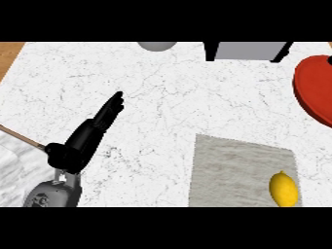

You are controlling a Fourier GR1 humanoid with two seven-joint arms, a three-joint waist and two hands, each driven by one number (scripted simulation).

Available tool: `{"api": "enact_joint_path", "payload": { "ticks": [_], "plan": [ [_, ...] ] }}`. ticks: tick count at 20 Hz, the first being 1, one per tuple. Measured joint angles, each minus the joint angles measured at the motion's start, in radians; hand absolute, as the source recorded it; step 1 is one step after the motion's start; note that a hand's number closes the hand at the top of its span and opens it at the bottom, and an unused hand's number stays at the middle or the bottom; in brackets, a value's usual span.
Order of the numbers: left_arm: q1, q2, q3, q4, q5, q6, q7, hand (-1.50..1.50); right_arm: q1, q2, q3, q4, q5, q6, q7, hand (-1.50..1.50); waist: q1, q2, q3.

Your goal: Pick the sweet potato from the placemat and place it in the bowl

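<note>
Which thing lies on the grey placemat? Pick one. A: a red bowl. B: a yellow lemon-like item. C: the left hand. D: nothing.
B: a yellow item lies on the placemat; the red bowl and left hand are off it.

Lemon [284, 188] on placemat [230, 170] at front right, bowl [319, 95] behind it at right edge

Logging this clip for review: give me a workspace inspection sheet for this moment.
Surface: white marbled counter, wood at its left edge.
Job's things: grey placemat; red bowl at right edge, what seems the sweet potato at the right hand over it.
Clutter: yellow lemon-like item on placemat; grey round object and grey box at far edge.
Hands: left hand open, fingers straight, holding nothing; right hand partly seen over red bowl.
Cables: nothing seen.
Surroundings: nothing seen.
</note>
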Motion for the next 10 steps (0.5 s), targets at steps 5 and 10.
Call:
{"api": "enact_joint_path", "payload": {
  "ticks": [5,10],
  "plan": [
    [-0.016,0.0,0.01,0.02,-0.001,-0.003,-0.01,0.0,0.019,-0.029,-0.1,0.083,-0.113,0.108,-0.104,1.5,0.0,0.003,0.001],
    [-0.002,-0.001,0.005,0.019,-0.008,-0.006,-0.023,0.0,0.053,-0.049,-0.222,0.116,-0.25,0.182,-0.252,-1.5,0.004,0.004,0.002]
  ]
}}
